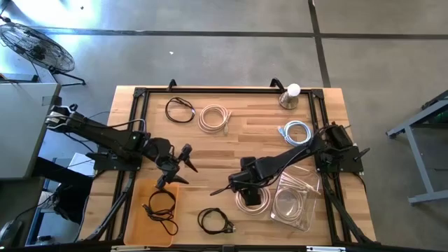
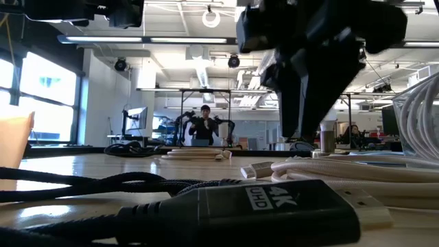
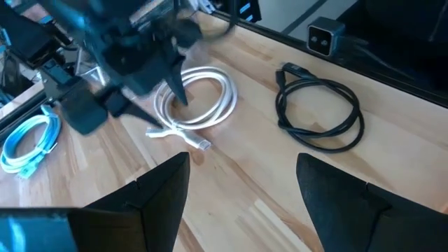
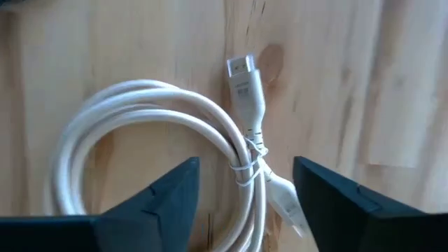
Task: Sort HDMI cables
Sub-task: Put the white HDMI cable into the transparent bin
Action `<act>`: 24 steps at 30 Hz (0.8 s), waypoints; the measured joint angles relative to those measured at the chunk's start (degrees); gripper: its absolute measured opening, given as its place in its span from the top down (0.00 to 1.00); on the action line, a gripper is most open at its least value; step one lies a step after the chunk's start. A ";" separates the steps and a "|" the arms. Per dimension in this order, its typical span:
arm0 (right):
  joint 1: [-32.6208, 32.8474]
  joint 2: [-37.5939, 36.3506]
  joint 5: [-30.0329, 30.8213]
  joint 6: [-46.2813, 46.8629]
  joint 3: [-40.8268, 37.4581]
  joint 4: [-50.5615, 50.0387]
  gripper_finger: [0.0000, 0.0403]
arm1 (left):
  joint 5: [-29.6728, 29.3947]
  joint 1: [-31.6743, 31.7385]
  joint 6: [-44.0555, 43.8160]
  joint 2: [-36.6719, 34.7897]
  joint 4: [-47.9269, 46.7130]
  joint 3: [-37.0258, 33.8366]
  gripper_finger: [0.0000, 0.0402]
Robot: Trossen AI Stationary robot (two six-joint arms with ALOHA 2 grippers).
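At the table's left front, an orange tray (image 1: 137, 210) already holds a black coil (image 1: 162, 210), which suggests it is the bin for dark cables. Just above the tray, the left gripper (image 1: 183, 162) hovers with its fingers apart and nothing between them, probably free after a delivery or waiting its turn. Further back lie another black coil (image 1: 180, 110) and a cream coil (image 1: 214, 118), both unsorted, and a third black coil (image 1: 215, 221) sits at the front edge. Right of centre, the right gripper (image 4: 245, 203) hangs low over a white coil (image 4: 150, 157), its fingers spread to either side of the tied bundle near the plugs, not clamped on it. That placement looks like a bid for the knot, where the loops stay together. A clear tray (image 1: 297, 199) beside it holds a pale coil, likely the light bin, and a bluish coil (image 1: 295, 131) waits behind.
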 joint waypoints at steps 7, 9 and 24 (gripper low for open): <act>-1.34 4.57 -6.44 -3.34 -0.02 3.58 0.41 | -0.69 -2.06 0.36 0.00 -0.01 0.00 0.36; -1.86 5.26 -7.99 -4.52 -0.02 4.83 0.41 | -0.65 -2.05 0.46 0.00 -0.03 0.00 0.36; -3.71 7.39 -13.86 -8.08 0.15 8.82 0.89 | -0.54 -2.02 0.44 0.00 -1.30 0.00 0.36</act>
